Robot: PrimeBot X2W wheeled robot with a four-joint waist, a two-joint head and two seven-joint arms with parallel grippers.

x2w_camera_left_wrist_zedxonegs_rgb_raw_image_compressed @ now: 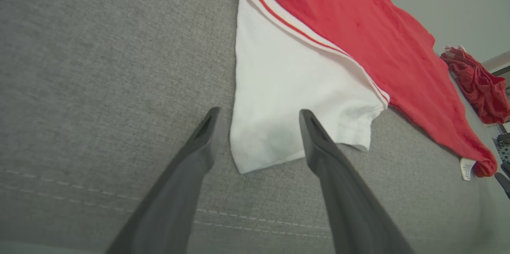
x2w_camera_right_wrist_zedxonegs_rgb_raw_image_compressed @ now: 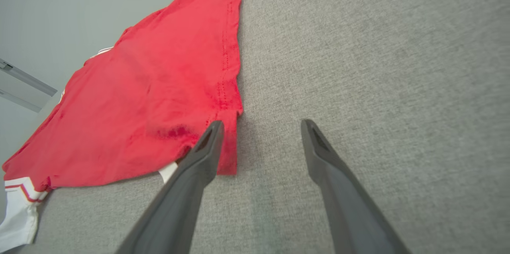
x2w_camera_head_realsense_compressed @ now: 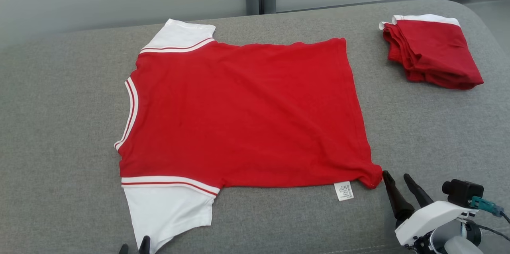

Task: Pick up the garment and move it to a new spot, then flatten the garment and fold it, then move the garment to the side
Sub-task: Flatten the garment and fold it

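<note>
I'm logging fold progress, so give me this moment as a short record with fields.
garment: red shirt, white sleeves, spread flat, unfolded
surface: grey upholstery
left gripper: open, over the edge of the near sleeve
right gripper: open, at the hem corner
folded pile: far right, apart from the garment

Red garment (x2w_camera_head_realsense_compressed: 243, 114), white sleeves, spread flat on grey surface (x2w_camera_head_realsense_compressed: 59, 126); collar at left, hem at right.
</note>
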